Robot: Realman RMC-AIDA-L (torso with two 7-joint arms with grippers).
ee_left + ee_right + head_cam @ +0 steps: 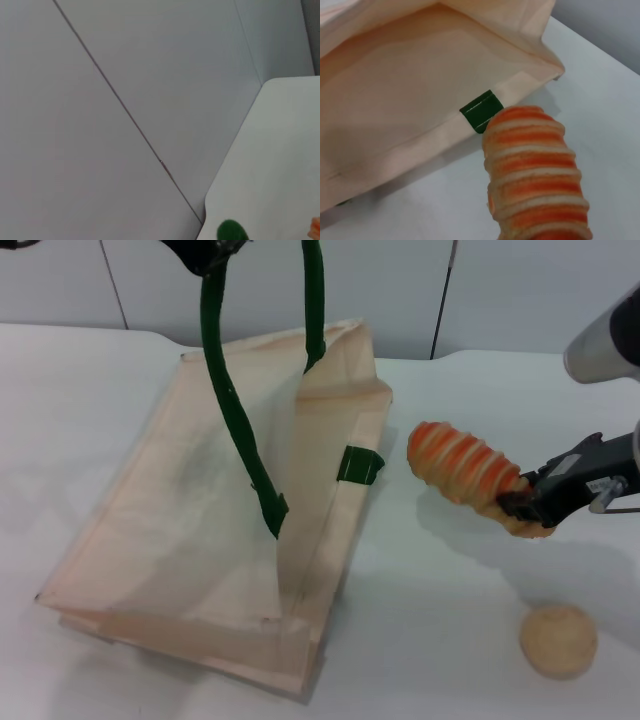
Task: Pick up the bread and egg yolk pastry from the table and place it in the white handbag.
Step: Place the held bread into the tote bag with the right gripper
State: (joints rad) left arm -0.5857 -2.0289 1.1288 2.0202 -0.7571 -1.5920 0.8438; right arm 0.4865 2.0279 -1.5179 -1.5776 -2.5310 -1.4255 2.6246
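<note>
Covering most of the scene: a white table (pixel 440 620) runs from the near edge back to a pale panelled wall (pixel 530 290).
White handbag: the cream fabric tote (pixel 180 530) lies on the left half of the table with its mouth turned toward the right, its upper side lifted so the inside shows in the head view and the right wrist view (pixel 405 85).
Handles: one dark green rope handle (pixel 235 410) rises from the bag's upper side to the top edge of the head view; a green tab (pixel 360 465) marks the handle anchor on the lower rim, seen also in the right wrist view (pixel 480 111).
Left gripper: a dark mass (pixel 205 252) at the top edge of the head view, where the green handle ends; its fingers are pinched on the handle. The left wrist view shows mostly wall, with a green bit (pixel 231 232) at its edge.
Right gripper: the black gripper (pixel 530 505) comes in from the right side and pinches the right end of the bread, holding it clear above the table.
Bread: the tan loaf with orange-red stripes (pixel 465 472) hangs in the air just beside the bag's mouth, its free end close to the green tab (pixel 535 170).
Egg yolk pastry: the plain pale-tan ball (pixel 558 640) sits on the table near the front right, apart from the bag and below the held bread.
</note>
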